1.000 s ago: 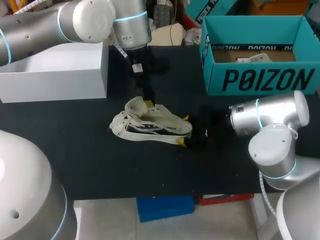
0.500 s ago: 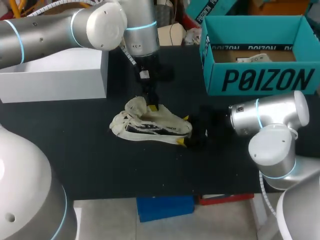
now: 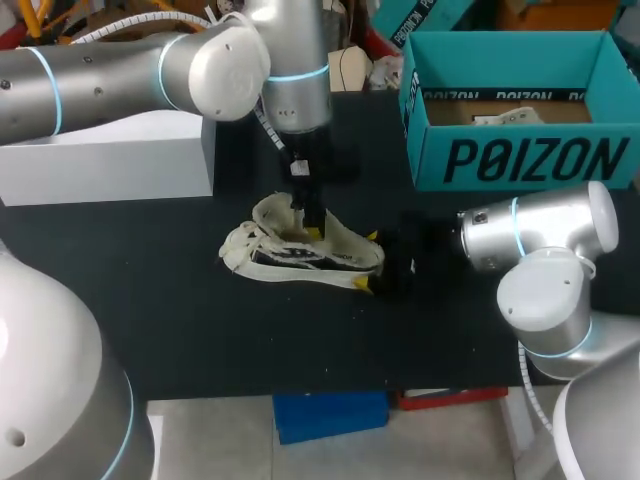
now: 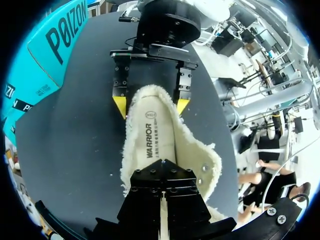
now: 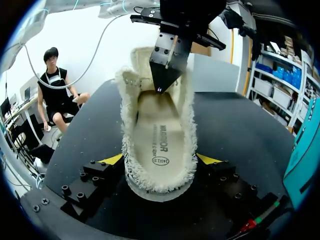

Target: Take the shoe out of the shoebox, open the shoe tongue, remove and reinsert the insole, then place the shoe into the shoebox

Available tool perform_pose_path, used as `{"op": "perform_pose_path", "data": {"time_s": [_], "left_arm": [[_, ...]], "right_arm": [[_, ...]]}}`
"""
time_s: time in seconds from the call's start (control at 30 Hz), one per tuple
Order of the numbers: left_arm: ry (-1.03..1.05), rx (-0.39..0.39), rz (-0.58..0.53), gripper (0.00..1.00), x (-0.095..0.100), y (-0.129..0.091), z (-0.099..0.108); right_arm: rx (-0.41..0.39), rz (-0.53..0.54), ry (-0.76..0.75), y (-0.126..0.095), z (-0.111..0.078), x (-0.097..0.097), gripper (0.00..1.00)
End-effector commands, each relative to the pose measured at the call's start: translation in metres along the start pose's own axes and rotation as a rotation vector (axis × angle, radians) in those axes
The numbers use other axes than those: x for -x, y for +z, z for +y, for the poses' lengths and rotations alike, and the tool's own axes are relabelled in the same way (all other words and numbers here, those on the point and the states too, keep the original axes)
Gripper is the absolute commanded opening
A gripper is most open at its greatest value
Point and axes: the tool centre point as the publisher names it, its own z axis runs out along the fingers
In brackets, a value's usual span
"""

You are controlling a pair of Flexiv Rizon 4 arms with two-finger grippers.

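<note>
Shoe (image 3: 300, 250) is out of the shoebox (image 3: 530, 160), right gripper (image 5: 160, 159) clamped on its heel, left gripper (image 5: 161, 86) pinched closed inside at the insole (image 4: 152, 135), so removal, reinsertion and reboxing look yet to come.

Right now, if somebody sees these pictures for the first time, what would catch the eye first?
The cream, fleece-lined fabric shoe in the middle of the black table stands out most. The right gripper clamps its heel between yellow tips, while the left gripper pokes down into its opening from above. A teal cardboard shoebox stands open at the table's far right corner.
</note>
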Motion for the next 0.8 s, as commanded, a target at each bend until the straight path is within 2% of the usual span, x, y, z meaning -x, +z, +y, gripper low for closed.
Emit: {"op": "perform_pose_path", "data": {"time_s": [0.03,0.4,0.8], "left_arm": [[0.007,0.011,-0.005,0.00,-0.003,0.010,-0.002],[0.007,0.023,0.023,0.00,-0.017,0.028,0.001],[-0.007,0.031,0.031,0.00,-0.023,0.045,0.005]], "right_arm": [[-0.002,-0.002,0.001,0.001,-0.001,0.000,0.00],[-0.002,-0.002,0.001,0.001,-0.001,0.000,0.00],[-0.002,-0.002,0.001,0.001,-0.001,0.000,0.00]]}}
